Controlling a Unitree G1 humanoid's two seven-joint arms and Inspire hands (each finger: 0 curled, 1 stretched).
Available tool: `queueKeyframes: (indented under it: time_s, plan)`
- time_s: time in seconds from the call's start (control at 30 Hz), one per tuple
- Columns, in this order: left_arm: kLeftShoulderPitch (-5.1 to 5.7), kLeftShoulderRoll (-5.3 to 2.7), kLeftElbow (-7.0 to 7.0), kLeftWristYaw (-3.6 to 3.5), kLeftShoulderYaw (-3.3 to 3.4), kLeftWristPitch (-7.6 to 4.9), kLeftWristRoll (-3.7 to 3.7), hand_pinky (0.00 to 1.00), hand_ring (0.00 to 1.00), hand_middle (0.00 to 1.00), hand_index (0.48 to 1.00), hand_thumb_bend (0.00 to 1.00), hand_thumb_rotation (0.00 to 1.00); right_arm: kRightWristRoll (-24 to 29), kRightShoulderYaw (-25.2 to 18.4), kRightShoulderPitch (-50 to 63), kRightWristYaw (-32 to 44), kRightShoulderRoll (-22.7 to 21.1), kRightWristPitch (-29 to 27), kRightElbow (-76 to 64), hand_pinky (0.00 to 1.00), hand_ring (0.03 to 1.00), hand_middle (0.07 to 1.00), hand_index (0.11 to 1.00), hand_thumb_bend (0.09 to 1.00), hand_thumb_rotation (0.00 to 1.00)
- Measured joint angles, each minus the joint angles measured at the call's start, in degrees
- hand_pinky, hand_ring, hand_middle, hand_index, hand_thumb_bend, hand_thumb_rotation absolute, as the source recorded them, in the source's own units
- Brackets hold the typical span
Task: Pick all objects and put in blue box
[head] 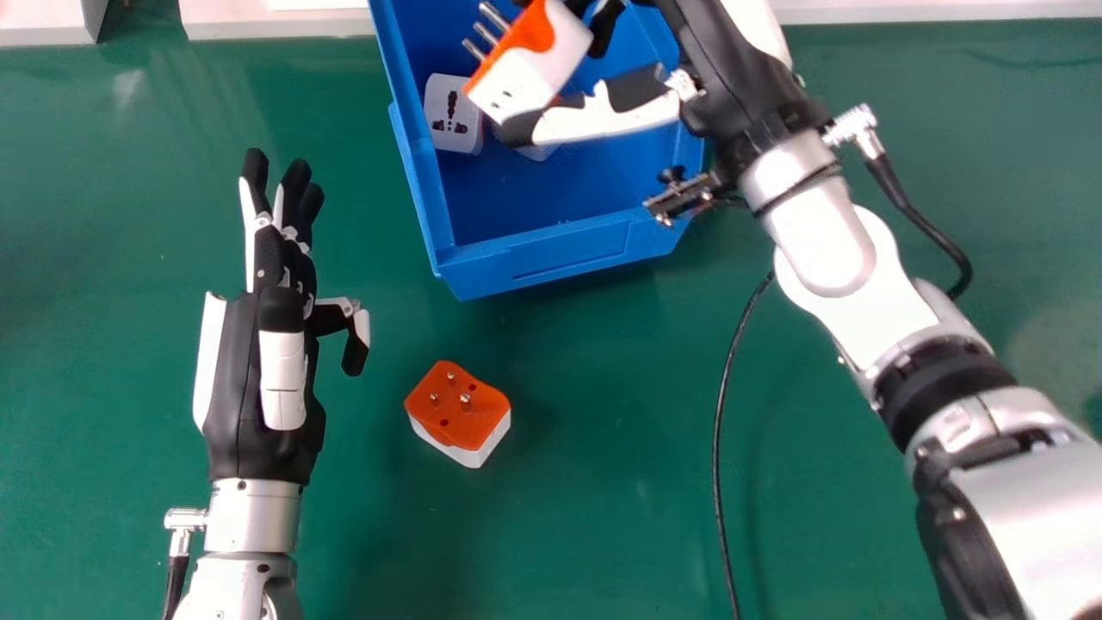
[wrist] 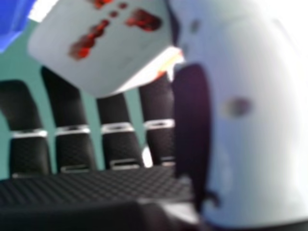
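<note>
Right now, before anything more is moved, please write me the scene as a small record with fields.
box: blue, on the green table
right hand: holding an orange and white adapter over the box
in box: a white adapter, sockets up; beside it another item, mostly hidden
on table: one orange and white adapter, pins up
left hand: open, left of the table adapter
remaining: the held and table adapters

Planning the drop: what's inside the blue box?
A white socket adapter, and beside it part of another white piece; the right hand and its held adapter hide the rest.
</note>
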Motion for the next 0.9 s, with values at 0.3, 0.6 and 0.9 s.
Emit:
queueKeyframes:
  time_s: [0.3, 0.6, 0.9]
  plan:
    - [-0.68, 0.01, 0.47, -0.5, 0.25, -0.12, -0.6, 0.0, 1.0, 1.0, 0.949, 1.0, 1.0, -3.9, 3.7, -6.1, -4.1, 2.0, 9.6, 5.4, 0.33, 0.43, 0.501, 0.501, 0.499, 0.0]
    - [-1.01, 0.05, 1.17, -0.6, 1.01, -0.25, -0.57, 0.0, 1.0, 1.0, 0.951, 1.0, 1.0, -7.0, 6.6, -8.5, -7.1, 3.1, 17.3, 7.9, 0.33, 0.427, 0.498, 0.503, 0.499, 0.0]
    - [-1.06, 0.16, 1.17, -1.19, 1.14, -0.28, -0.58, 0.0, 1.0, 1.0, 0.951, 1.0, 1.0, -10.0, 9.8, -9.7, -9.8, 4.3, 25.3, 9.2, 0.35, 0.421, 0.494, 0.505, 0.5, 0.0]
